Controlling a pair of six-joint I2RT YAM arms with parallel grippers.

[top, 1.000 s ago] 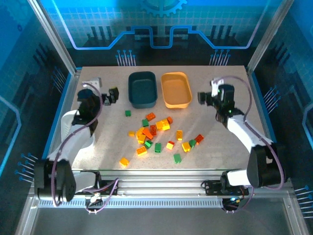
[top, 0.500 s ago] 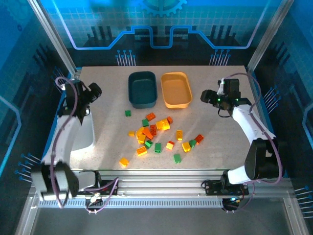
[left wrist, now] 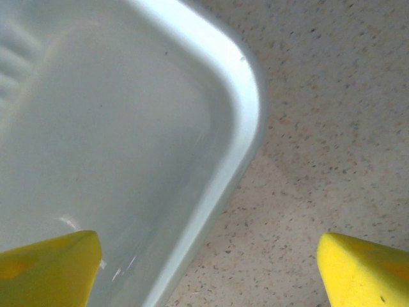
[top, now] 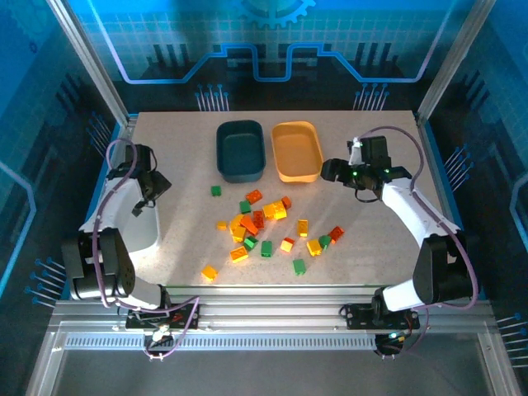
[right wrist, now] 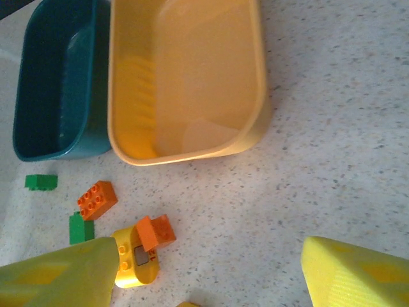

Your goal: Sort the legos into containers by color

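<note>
My left jaws hang spread and empty, astride the white tray's (left wrist: 246, 121) corner rim. My right jaws, also spread, straddle bare surface (right wrist: 332, 166) just short of the orange-yellow tray (right wrist: 185, 77), with legos (right wrist: 156, 231) beside one finger.

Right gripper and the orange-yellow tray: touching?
Apart. In the right wrist view, bare table separates the open right gripper from the orange-yellow tray.

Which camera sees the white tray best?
The left wrist view: the white tray is close, its rounded corner and bare inside clear. In the top view it is small, partly under the left arm.
</note>
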